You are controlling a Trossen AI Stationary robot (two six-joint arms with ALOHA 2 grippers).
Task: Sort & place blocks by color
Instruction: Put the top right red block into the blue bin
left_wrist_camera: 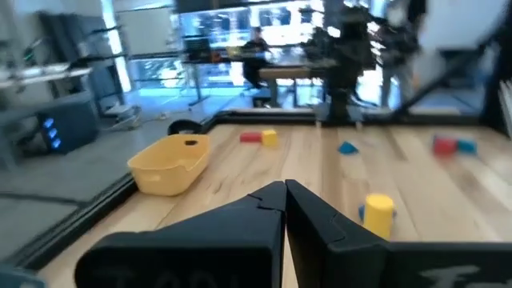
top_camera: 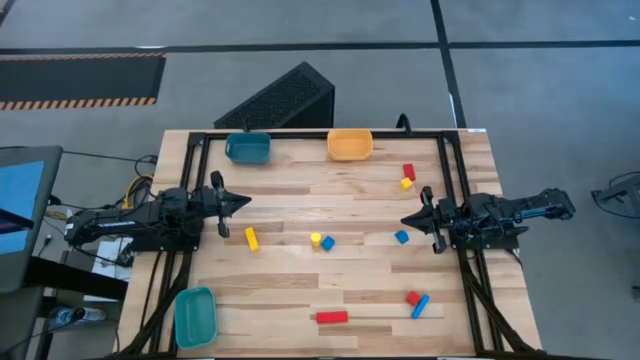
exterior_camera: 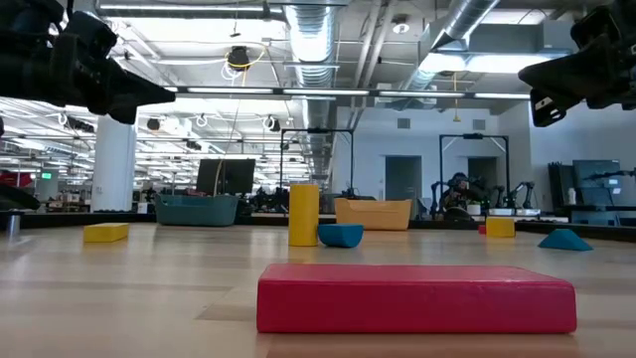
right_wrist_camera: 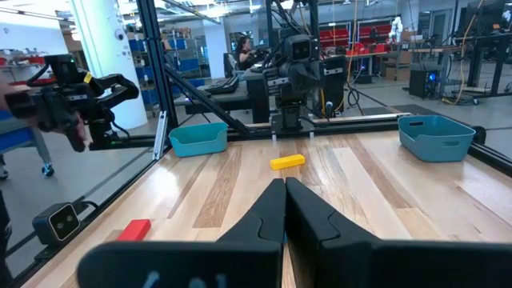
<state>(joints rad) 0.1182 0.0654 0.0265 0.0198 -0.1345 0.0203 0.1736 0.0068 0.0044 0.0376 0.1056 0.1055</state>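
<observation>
Small blocks lie scattered on the wooden table (top_camera: 300,280): a red bar (top_camera: 332,317) at the near edge, a yellow bar (top_camera: 251,239), a yellow piece (top_camera: 316,239) beside a blue one (top_camera: 327,243), another blue block (top_camera: 401,237), a red (top_camera: 409,171) and yellow pair (top_camera: 406,183), and a red (top_camera: 413,298) and blue pair (top_camera: 420,306). My left gripper (top_camera: 245,200) hovers shut at the table's left side, pointing level toward the right. My right gripper (top_camera: 405,219) hovers shut at the right side, pointing left. Neither holds anything.
A dark teal bin (top_camera: 248,148) and an orange-yellow bin (top_camera: 350,145) stand at the far edge, and a lighter teal bin (top_camera: 195,316) at the near left corner. A black frame (top_camera: 320,132) borders the table. Open wood lies between the two grippers.
</observation>
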